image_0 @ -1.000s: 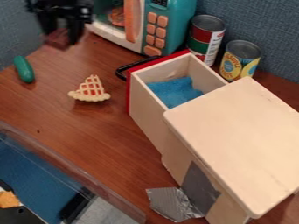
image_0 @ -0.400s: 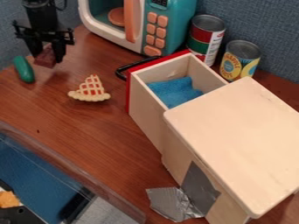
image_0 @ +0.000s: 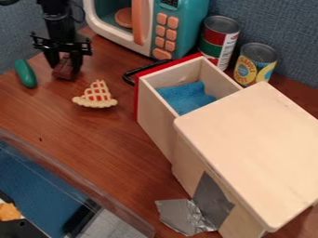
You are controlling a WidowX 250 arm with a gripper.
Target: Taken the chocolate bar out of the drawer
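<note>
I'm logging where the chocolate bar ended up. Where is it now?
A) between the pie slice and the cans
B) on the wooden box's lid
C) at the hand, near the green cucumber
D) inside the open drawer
C: the brown bar is at the hand, right of the cucumber.

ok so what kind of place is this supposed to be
Probably a robot test setup made up as a play kitchen: there's a toy microwave and a lattice-topped slice of pie on a wooden surface, with a black robot arm over it.
</note>
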